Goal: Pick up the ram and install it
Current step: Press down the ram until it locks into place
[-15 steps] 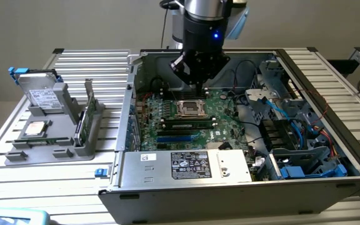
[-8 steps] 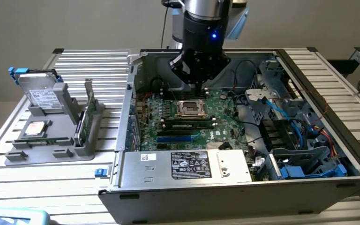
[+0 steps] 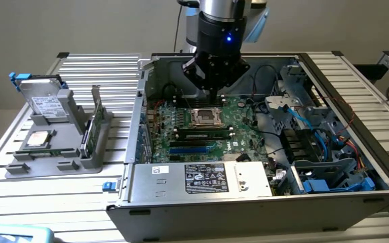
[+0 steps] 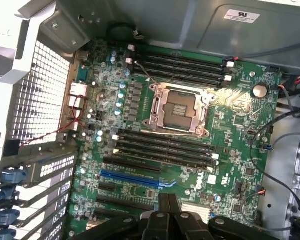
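Observation:
My gripper [image 3: 216, 97] hangs inside the open computer case [image 3: 133, 126], just above the empty CPU socket [image 3: 206, 117]. In the wrist view its black fingers [image 4: 168, 204] are pressed together with nothing between them. The ram [image 3: 203, 135], a narrow green stick with a pale label, appears to sit in one of the black memory slots below the socket. In the wrist view that bank of slots [image 4: 165, 150] lies between the socket [image 4: 180, 107] and my fingers; I cannot pick the stick out there.
A grey holder tray [image 3: 52, 152] on the exterior view's left carries a hard drive [image 3: 46, 101], a small chip [image 3: 39, 137] and an upright green card with a bracket [image 3: 93, 126]. The power supply [image 3: 201, 178] and cables [image 3: 316, 136] crowd the case.

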Tool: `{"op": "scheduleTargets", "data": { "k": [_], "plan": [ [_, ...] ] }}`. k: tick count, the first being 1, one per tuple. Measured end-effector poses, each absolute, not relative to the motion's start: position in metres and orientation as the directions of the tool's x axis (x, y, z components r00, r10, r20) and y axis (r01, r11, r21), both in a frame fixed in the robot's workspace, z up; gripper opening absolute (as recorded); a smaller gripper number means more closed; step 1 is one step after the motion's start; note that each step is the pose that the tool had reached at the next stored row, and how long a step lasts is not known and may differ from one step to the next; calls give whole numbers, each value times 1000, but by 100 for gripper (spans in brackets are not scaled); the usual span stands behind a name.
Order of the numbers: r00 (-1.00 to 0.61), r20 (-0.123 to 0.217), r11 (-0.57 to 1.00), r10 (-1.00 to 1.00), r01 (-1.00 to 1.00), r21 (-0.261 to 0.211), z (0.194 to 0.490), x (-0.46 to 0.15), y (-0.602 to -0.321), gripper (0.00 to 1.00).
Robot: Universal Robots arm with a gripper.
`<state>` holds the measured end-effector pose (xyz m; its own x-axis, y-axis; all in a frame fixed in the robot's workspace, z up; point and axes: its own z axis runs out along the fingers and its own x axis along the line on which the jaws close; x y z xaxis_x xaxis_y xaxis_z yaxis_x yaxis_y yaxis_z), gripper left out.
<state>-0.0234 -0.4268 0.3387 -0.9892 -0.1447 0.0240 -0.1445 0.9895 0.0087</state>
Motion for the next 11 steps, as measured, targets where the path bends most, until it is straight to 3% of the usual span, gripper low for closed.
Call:
{"op": "scheduleTargets", "data": {
  "k": [11],
  "plan": [
    [-998, 31, 998, -59, -59, 9, 339, -24, -427, 11]
  ]
}}
